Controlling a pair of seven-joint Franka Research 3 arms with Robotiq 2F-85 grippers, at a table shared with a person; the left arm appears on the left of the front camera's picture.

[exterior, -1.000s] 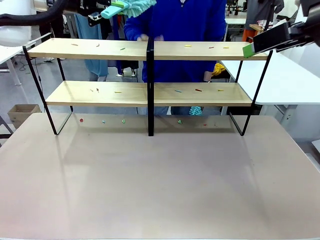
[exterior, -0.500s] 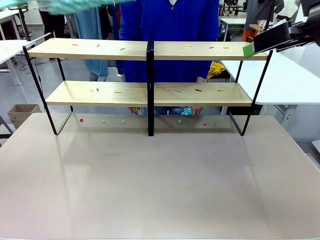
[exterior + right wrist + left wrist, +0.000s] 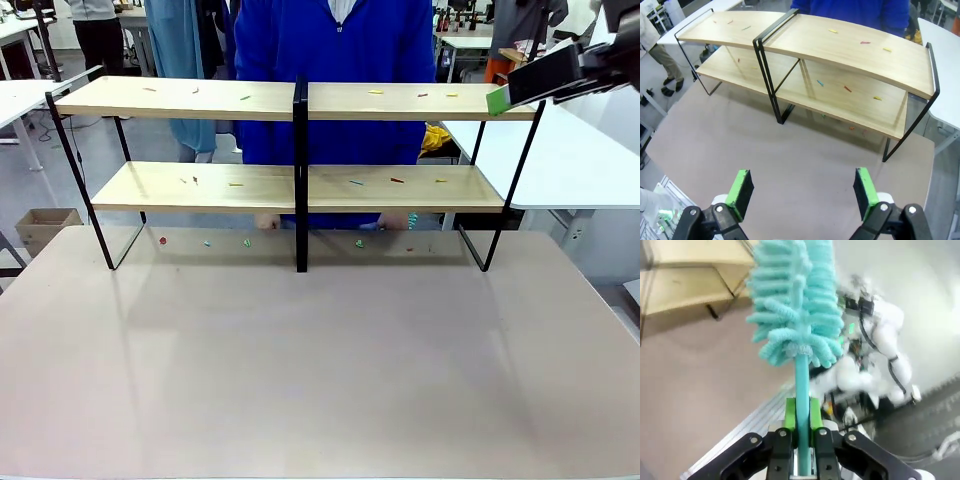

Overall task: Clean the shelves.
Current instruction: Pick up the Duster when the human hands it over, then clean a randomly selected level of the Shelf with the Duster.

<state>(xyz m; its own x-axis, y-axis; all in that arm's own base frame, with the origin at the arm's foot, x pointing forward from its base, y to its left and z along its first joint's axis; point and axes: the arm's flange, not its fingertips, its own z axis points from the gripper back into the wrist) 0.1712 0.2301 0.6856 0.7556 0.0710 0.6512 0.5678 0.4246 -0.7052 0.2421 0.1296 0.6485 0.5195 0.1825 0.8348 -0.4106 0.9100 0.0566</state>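
The shelves (image 3: 300,100) stand at the table's far side, two light-wood boards on a black frame, with small coloured bits scattered on both boards. In the left wrist view my left gripper (image 3: 801,422) is shut on the thin handle of a fluffy teal duster (image 3: 795,300), held up in the air with the shelves (image 3: 690,285) far off. My right gripper (image 3: 802,192) is open with nothing between its green pads, high above the table and looking down on the shelves (image 3: 840,45). In the front view the right gripper (image 3: 500,99) hangs beside the top board's right end.
A person in a blue top (image 3: 330,50) stands right behind the shelves, hands (image 3: 267,222) low at the table's far edge. More coloured bits (image 3: 247,242) lie on the beige tabletop (image 3: 320,360) under the shelves. A white table (image 3: 570,160) is at the right.
The left arm with the teal duster rose out of the front view's top left. The person came closer and lowered both hands behind the lower board. The right gripper stayed put.
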